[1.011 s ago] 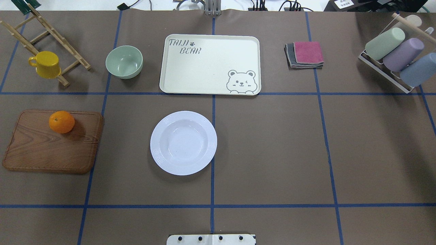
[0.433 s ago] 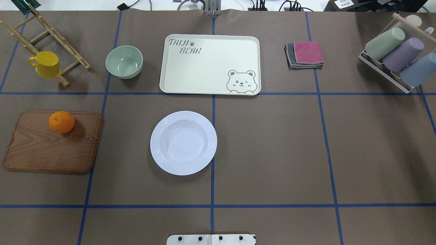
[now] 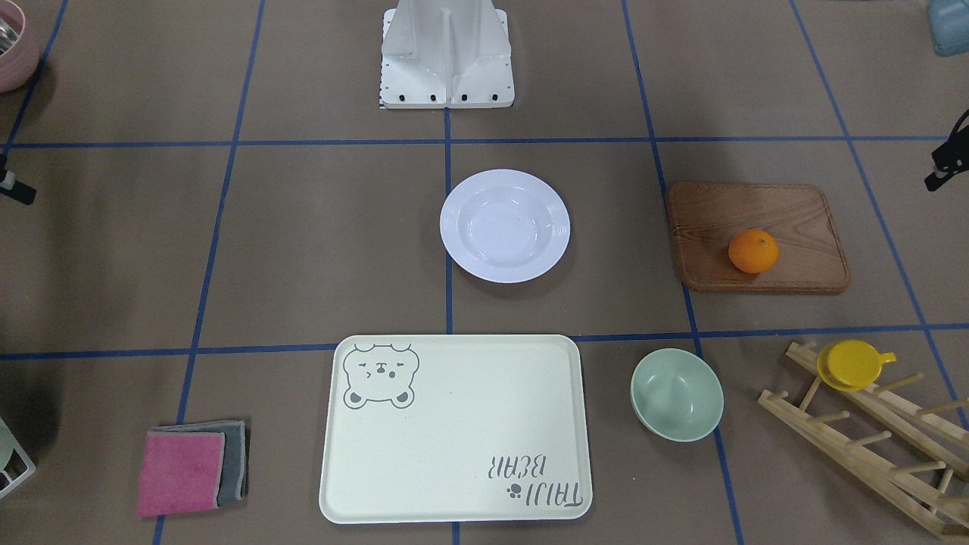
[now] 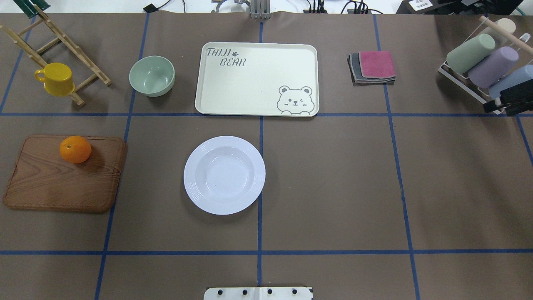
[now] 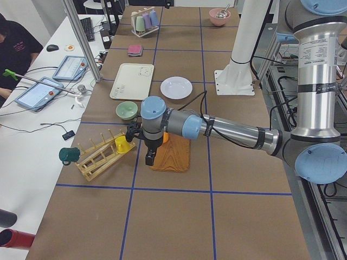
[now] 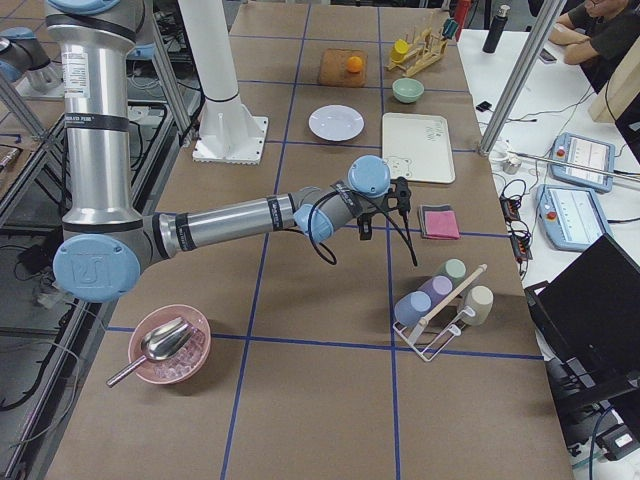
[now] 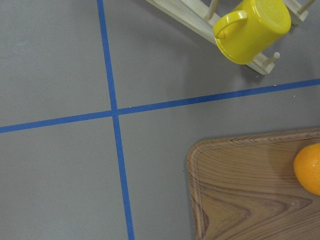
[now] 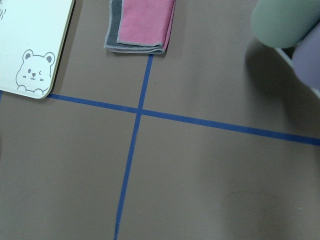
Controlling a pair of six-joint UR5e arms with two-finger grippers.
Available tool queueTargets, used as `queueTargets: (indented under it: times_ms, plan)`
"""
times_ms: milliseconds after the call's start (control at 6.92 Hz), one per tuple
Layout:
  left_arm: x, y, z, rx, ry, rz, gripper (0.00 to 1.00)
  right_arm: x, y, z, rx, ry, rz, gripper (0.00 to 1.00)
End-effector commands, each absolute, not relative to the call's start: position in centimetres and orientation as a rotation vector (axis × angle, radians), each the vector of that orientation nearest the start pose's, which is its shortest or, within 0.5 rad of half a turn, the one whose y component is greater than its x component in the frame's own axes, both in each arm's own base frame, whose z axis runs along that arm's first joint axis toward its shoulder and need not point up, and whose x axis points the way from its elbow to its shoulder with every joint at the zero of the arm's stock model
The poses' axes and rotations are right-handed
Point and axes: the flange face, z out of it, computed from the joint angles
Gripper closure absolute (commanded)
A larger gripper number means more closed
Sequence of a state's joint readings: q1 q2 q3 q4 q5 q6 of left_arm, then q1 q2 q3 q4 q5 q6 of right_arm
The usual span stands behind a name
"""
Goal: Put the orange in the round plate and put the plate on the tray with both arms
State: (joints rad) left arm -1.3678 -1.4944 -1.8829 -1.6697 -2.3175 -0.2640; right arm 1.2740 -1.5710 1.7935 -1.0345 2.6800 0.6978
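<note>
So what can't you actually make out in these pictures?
Front view: left fingers cut off by the right edge; open or shut unclear.
Overhead view: right fingers cut off by the right edge; same doubt.
Left side view: orange mostly hidden behind the left arm.

A robotics lab: left arm [image 5: 233, 130] and right arm [image 6: 230, 218] over a tape-gridded table [image 4: 333, 187], teach pendants [image 5: 71, 67] on a side bench [image 5: 32, 146].
</note>
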Motion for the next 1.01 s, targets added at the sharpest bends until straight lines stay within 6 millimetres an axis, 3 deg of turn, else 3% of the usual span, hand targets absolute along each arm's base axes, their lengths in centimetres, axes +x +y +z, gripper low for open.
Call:
queueTargets:
  times_ms: [0,144,289,433,578,722,867]
  plan:
    - [6.9,-46.9,51.4,0.138,0.838,0.000,0.02,-16.0,-45.0,41.7,0.020,-1.386,-0.046,0.00]
    - [8.8,-46.6,51.1,0.121,0.848,-0.007,0.03,-20.1,-44.2,39.0,0.026,-1.446,0.036,0.00]
    - [10.7,-46.4,50.6,0.106,0.868,-0.047,0.03,-26.3,-42.3,35.5,-0.001,-1.561,0.150,0.00]
    - [12.4,-46.5,49.9,0.097,0.865,-0.070,0.03,-30.8,-40.1,33.2,-0.047,-1.659,0.227,0.00]
    - [16.6,-47.6,47.7,0.100,0.854,-0.092,0.03,-32.9,-39.3,31.8,-0.049,-1.689,0.242,0.00]
    - [21.4,-47.3,47.2,0.094,0.824,-0.062,0.03,-34.8,-38.3,31.3,-0.068,-1.704,0.262,0.00]
    - [22.7,-47.6,47.0,0.084,0.825,-0.073,0.03,-36.2,-37.7,30.0,-0.062,-1.729,0.250,0.00]
